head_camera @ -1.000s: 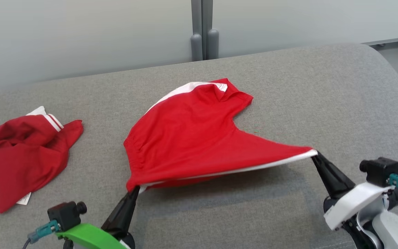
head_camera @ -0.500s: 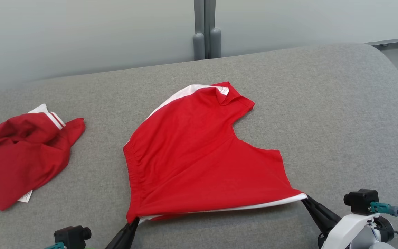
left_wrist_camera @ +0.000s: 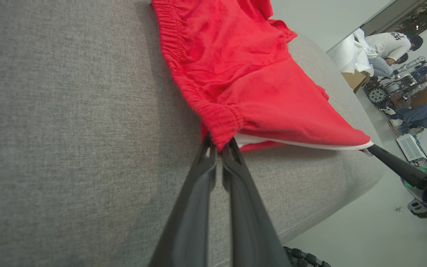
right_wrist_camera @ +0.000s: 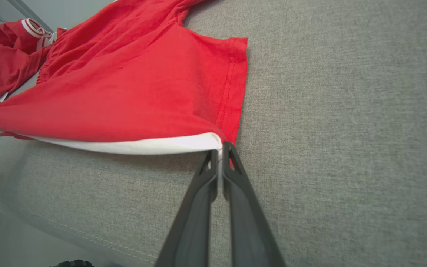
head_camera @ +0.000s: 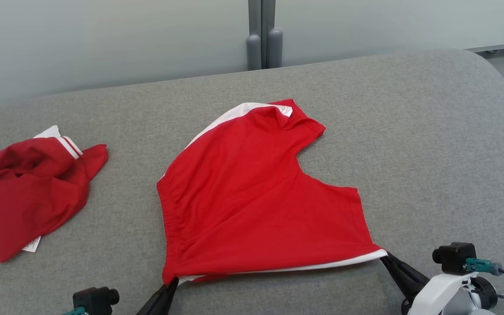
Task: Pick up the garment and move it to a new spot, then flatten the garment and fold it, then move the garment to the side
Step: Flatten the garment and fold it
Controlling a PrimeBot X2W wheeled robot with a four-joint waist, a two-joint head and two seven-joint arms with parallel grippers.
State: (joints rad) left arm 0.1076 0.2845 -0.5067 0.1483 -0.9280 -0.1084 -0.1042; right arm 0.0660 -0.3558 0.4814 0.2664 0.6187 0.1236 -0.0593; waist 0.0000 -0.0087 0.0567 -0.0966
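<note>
Red shorts (head_camera: 252, 197) settle flat on cushion (head_camera: 431, 131)

L gripper (head_camera: 171, 284) and R gripper (head_camera: 385, 258), each pinched tight on a near corner of the shorts (waistband end, white-trimmed hem) at the cushion's front edge, have lowered the hem that hung stretched and raised a sec ago. The cloth now lies spread mid-cushion. The far leg, toward the cushion's back, is curled over. Flattening looks nearly done, folding prob. next. A second garment (head_camera: 29, 188) sits at the cushion's left end.
</note>
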